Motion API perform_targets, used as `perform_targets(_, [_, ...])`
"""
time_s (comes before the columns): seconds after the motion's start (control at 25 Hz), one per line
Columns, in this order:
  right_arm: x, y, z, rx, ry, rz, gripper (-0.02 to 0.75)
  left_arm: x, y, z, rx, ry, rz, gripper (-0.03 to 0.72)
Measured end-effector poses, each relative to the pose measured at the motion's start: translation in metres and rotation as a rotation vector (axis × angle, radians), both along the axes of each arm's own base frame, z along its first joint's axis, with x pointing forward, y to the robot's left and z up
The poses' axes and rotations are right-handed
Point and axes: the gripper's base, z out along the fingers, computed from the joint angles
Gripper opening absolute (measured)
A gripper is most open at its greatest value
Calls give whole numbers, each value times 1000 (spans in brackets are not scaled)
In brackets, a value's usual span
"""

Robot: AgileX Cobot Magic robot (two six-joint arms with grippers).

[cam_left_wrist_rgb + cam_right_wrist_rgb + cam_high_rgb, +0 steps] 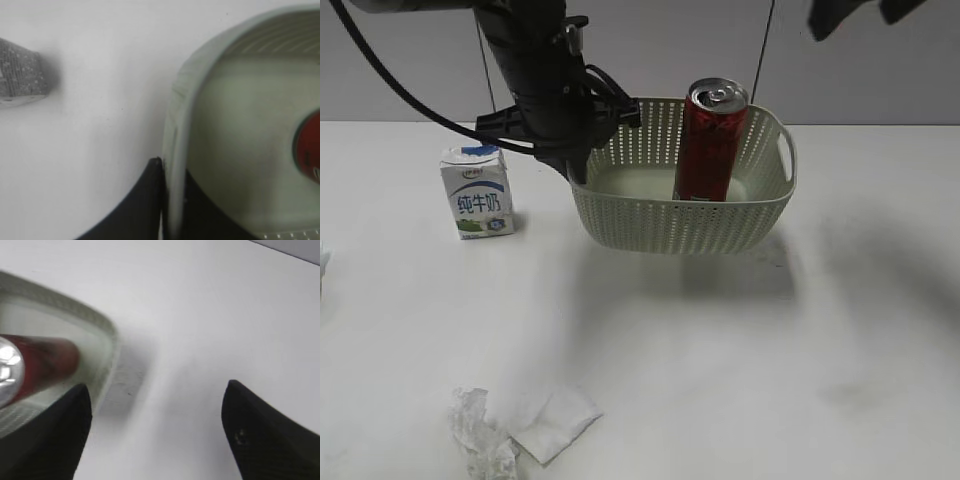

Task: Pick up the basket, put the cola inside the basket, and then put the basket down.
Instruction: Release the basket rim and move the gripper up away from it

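Here my left claw (578,160) is clamped on the left rim of the basket (720,228); in my left wrist view one dark finger (135,210) sits outside the wall and the other inside it, with the pale green rim pinched between them. The basket hangs a little above the table (740,380), its shadow lying on the white surface below and in front of it. The cola (711,140) stands upright inside the basket, toward the right half, its silver top above the rim. My right claw (157,435) hovers high above the basket's right end with its fingers spread wide and nothing between them. A milk carton (477,192) stands on the table just left of the basket, apart from it. Crumpled tissue (515,425) lies near the front edge.
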Motion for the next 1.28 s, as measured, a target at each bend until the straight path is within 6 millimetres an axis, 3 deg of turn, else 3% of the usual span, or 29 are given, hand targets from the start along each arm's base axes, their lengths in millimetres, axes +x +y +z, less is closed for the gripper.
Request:
perform_targets(0.24, [-11,-96,7,-23,9,-237,605,0,-1,-1,-9,7,3,0])
perform_targets(0.36, [-34,-124,6,-27,35,-311,599,1,-5,-6,-37,26,12,0])
perform_targets(0.56, [-102,-130,0,-19,46,-325,594,4,-9,-22,-43,48,20,0])
perform_targets(0.64, [-137,-129,1,7,-8,-325,594,6,-9,-25,-45,39,22,0])
perform_targets(0.92, [-247,-131,-24,58,-233,-326,594,17,-4,-45,-25,49,44,0])
perform_targets(1.08, [-295,-133,-47,81,-361,-325,594,19,-5,-57,-9,63,43,0])
perform_targets(1.28, [-333,-133,-79,97,-450,-322,594,21,-6,-58,-22,40,45,13])
